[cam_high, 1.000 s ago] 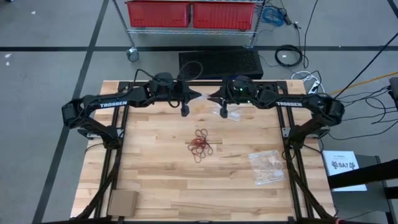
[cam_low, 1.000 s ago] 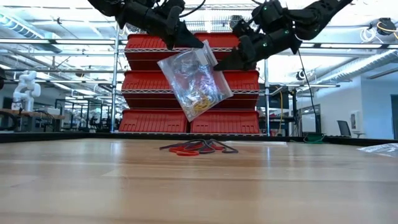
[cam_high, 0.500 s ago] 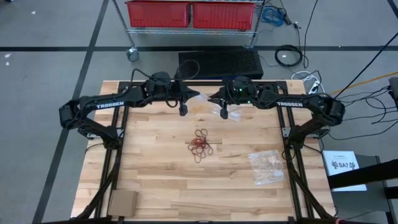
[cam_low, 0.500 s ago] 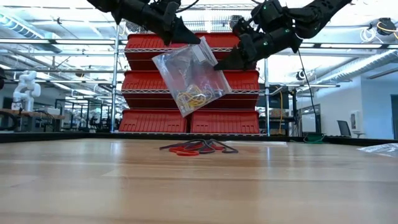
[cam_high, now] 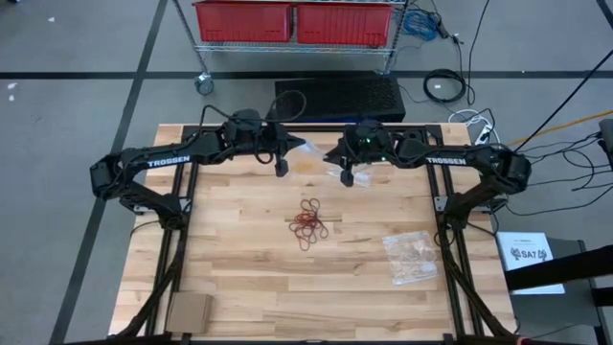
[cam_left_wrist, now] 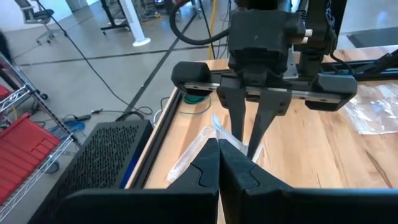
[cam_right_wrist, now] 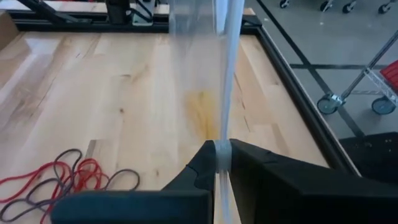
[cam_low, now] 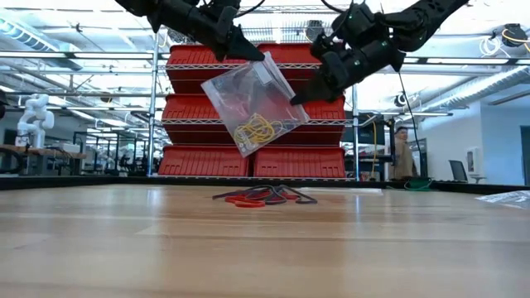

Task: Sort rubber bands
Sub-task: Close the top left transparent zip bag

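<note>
While high view blurs it, low view shows both jaws clenched on clear bag (cam_low: 257, 103) holding yellow bands (cam_low: 255, 130).

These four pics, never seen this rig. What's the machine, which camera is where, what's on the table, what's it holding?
It is a two-armed robot at a wooden table. One camera looks straight down, one sits at tabletop height, and one rides on each wrist.

The left gripper and the right gripper are both shut on the same clear plastic bag, holding it in the air above the table's far side. The bag has yellowish rubber bands inside.

On the table: a loose pile of red and dark rubber bands near the middle, a second clear bag toward the right arm's side, and a brown cardboard piece at the near left corner.
</note>
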